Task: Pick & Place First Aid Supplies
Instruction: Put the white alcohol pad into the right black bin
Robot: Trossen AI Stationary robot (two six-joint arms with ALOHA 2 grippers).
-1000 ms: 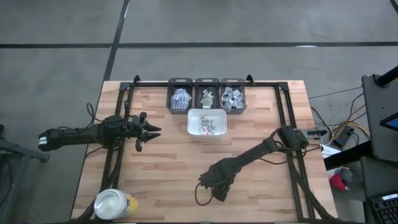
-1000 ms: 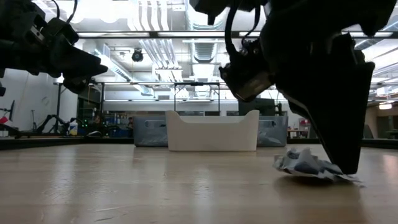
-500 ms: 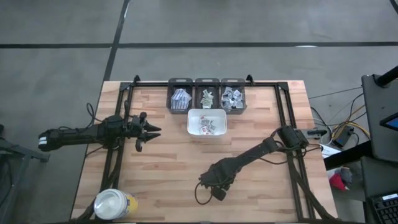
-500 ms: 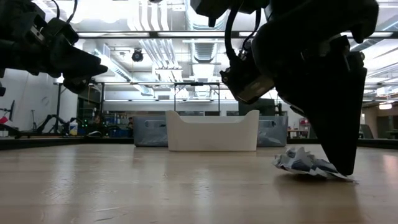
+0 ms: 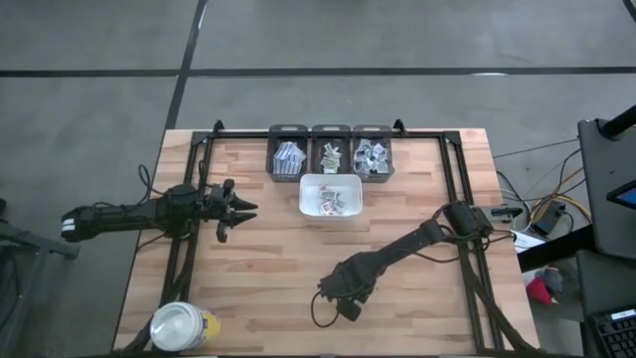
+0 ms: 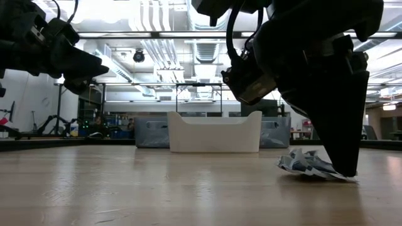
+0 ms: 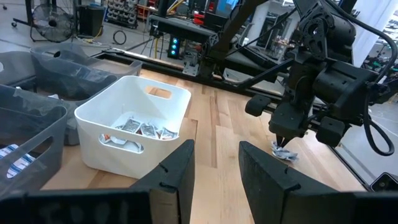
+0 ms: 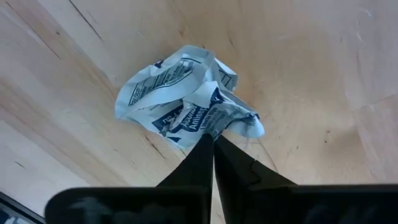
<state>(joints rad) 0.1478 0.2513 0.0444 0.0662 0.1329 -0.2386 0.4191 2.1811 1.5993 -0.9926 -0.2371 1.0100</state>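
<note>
right gripper point(image 8: 212, 146) pinches crumpled packet's point(image 8: 186, 99) edge on bare wood; left gripper point(image 5: 241, 212) parted, well apart.

1. My two arms are dark, near-black all along, built of chunky jointed segments.
2. My left arm point(image 5: 149, 212) wears a white band near its base.
3. Black cables loop around my right arm point(image 5: 397, 251), trailing off its wrist.
4. My fingers point(image 7: 177, 171) are matte black, flat-faced wedges tapering to thin tips.
</note>
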